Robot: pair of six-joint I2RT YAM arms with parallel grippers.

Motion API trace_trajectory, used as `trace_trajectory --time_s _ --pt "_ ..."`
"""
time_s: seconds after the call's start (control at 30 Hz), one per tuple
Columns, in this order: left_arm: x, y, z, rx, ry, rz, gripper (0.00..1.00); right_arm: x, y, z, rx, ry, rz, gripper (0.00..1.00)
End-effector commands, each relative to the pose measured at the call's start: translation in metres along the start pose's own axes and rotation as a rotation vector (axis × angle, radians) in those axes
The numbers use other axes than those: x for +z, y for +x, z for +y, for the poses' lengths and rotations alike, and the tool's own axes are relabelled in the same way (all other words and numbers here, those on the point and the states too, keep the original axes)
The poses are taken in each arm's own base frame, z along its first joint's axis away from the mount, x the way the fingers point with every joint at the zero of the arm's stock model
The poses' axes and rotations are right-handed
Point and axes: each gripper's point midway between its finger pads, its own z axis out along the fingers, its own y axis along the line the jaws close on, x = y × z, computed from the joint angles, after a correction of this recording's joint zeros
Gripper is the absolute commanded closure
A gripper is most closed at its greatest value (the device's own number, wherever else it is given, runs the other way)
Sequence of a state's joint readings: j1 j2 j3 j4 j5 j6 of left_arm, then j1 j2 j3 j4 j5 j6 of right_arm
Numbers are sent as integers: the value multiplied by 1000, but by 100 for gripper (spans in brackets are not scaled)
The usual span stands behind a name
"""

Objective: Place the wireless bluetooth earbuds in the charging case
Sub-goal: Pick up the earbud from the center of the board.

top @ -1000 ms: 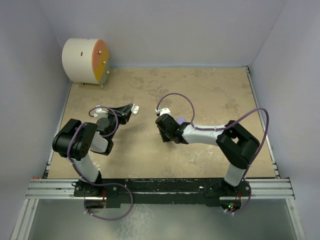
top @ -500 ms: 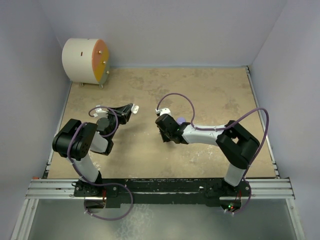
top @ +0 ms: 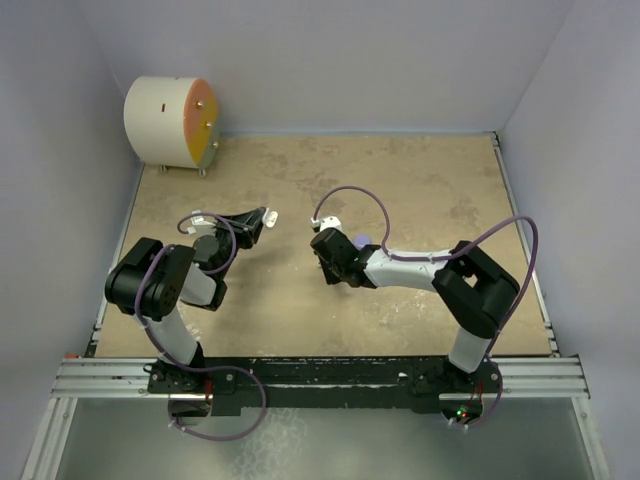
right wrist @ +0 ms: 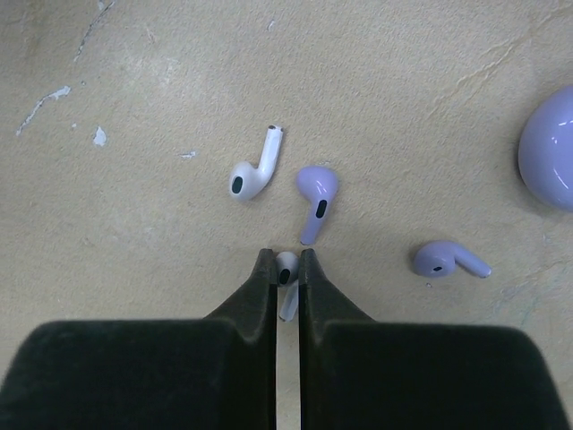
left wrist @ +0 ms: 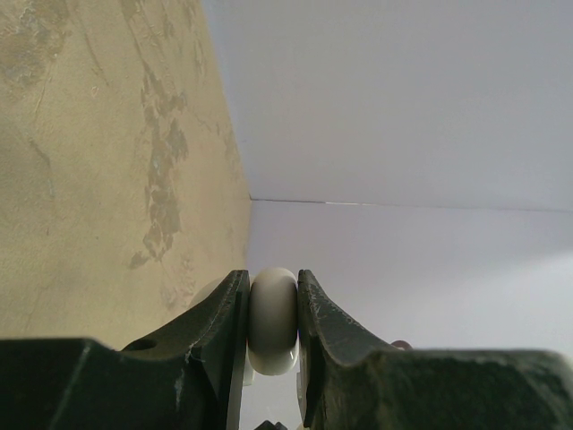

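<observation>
My left gripper (left wrist: 273, 274) is shut on the white charging case (left wrist: 272, 328) and holds it edge-on above the table; in the top view it (top: 262, 217) is at centre left. The lilac charging case (right wrist: 551, 148) lies on the table at the right edge of the right wrist view, and shows in the top view (top: 361, 240). My right gripper (right wrist: 286, 256) is low over the table, shut on a whitish earbud (right wrist: 286, 268). A white earbud (right wrist: 253, 171) and two lilac earbuds (right wrist: 317, 199) (right wrist: 445, 259) lie just ahead of it.
A big white drum with an orange face (top: 172, 122) stands at the far left corner. Pale walls enclose the tan table (top: 420, 180) on three sides. Purple cables loop over both arms.
</observation>
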State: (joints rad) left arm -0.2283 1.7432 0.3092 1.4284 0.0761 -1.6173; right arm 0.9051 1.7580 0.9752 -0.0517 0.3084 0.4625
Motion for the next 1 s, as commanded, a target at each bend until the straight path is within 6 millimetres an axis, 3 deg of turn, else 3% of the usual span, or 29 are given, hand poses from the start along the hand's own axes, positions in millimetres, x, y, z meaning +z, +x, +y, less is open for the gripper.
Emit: trace_trajectory --time_s 0.0,0.17,0.4,0.53,0.67,0.87,0.97 --pt "-1 -1 -24 -12 93 5 100 -10 5 -10 -20 45 22 100" --pt "0 -1 -26 -16 97 7 100 -47 -59 1 10 -23 -178 100" --pt "2 0 -29 -44 86 16 100 -128 -175 17 30 -187 -609 100" --pt "5 2 -37 -46 82 24 100 -161 -228 18 -4 -227 -860 100" --pt "11 4 -48 -78 68 29 100 -185 -257 18 -74 -242 -1095 100" --pt "18 4 -63 -73 53 21 100 -201 -260 14 -190 -289 -1342 100" --pt "21 6 -66 -77 41 23 100 -200 -264 10 -203 -330 -1394 100"
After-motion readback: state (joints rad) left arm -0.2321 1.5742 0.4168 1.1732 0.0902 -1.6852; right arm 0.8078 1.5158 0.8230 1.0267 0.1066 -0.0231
